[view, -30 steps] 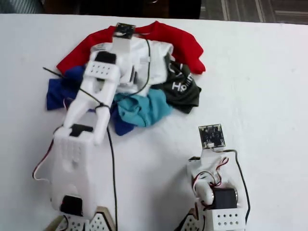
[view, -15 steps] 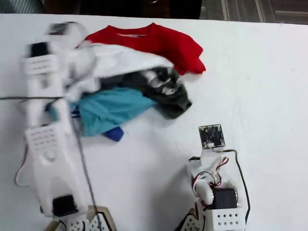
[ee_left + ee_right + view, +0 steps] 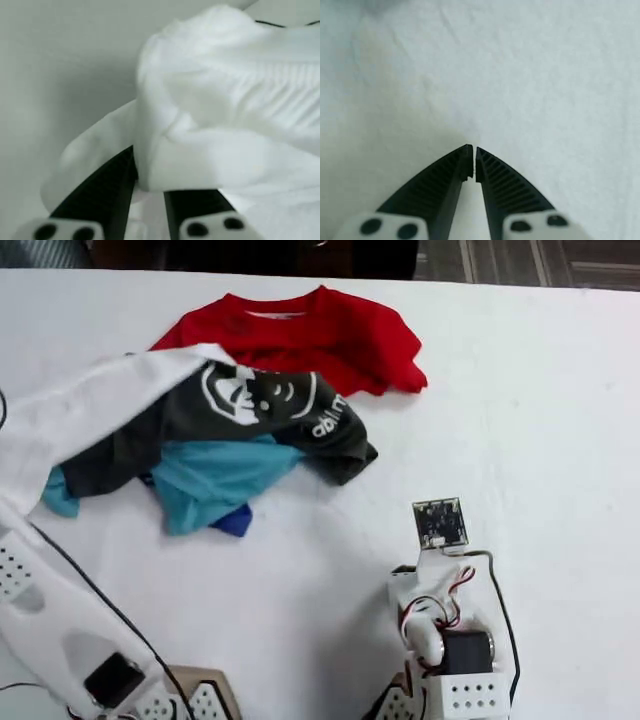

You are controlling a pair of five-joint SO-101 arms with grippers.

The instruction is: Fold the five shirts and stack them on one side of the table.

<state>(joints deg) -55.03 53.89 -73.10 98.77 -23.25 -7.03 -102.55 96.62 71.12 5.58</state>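
The left gripper (image 3: pixel 150 175) is clamped on a bunched fold of the white shirt (image 3: pixel 110 400), with cloth pinched between its black jaws. That shirt stretches in a long band from the middle of the pile out toward 9 o'clock, where the left arm (image 3: pixel 50 630) leans off the tabletop (image 3: pixel 540 420) edge near 8 o'clock. One end of it lies draped over the black shirt (image 3: pixel 250 405), whose white print faces up. The teal shirt (image 3: pixel 215 475) pokes out from under the black one at 7 o'clock, with a corner of the blue shirt (image 3: pixel 235 522) beneath it. The red shirt (image 3: pixel 310 335) lies spread flat at 12 o'clock, touching the heap. None is folded yet. The right gripper (image 3: pixel 474 152) is closed on nothing, tips together over bare cloth-covered tabletop, its arm tucked at 5 o'clock, well apart from the pile. These shirts look light, limp and clingy, so a pull on one will likely drag its neighbours. A mid-body pinch just ropes the fabric; holding a shoulder or hem corner should let it spread flat for folding.
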